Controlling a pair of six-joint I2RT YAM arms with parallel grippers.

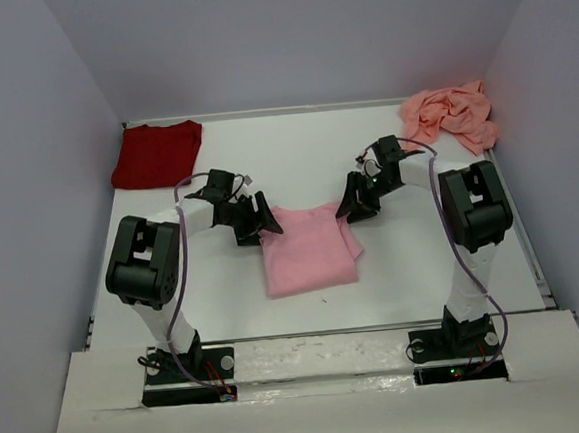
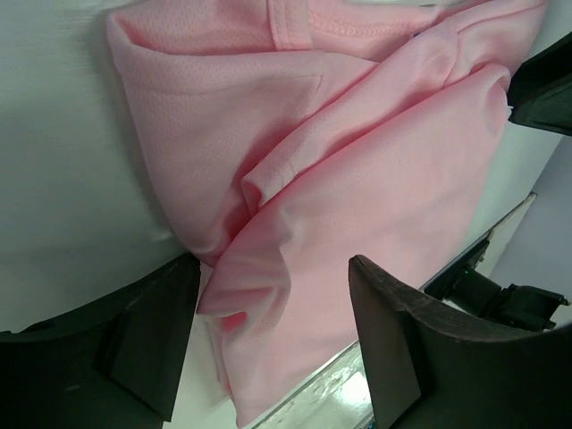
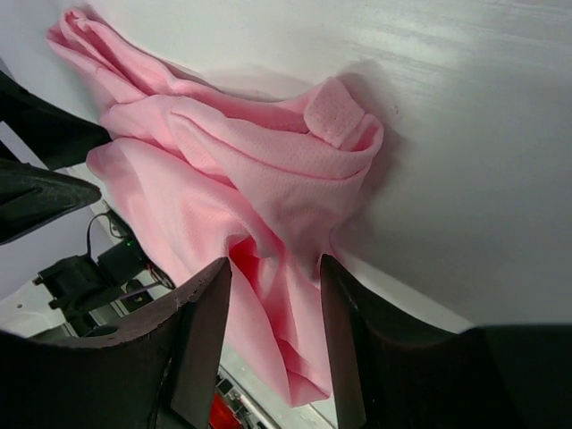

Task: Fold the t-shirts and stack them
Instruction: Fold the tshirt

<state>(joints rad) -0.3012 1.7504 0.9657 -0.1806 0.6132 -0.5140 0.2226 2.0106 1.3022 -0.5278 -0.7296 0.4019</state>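
Far beyond the left end effector (image 1: 260, 223), toward the back left corner of the worktop (image 1: 413, 262), the dark red tee (image 1: 156, 155) lies folded flat, well apart from everything else.

The left end effector stands with its jaws wide and holds nothing. The back left edge of the light pink tee (image 1: 307, 247) lies between and just below its fingers (image 2: 147, 331). A loose ridge of cloth runs up from there, so a finger could catch that ridge as the arm lifts away and pull the fold open.

The pink tee sits between the two end effectors as a rough rectangle, not a tidy one. Its layers are rumpled, and stacking it like this would likely give a lumpy, sliding pile.

The right end effector (image 1: 357, 201) has its jaws partly apart, straddling a bunched fold at the tee's right edge without pinching it. The cloth bulges up between the fingers (image 3: 201, 331), so it could easily snag or drag here too.

Well beyond the right end effector, in the back right corner, the salmon-pink tee (image 1: 452, 113) lies crumpled. Picking a clean edge out of that heap looks error-prone.
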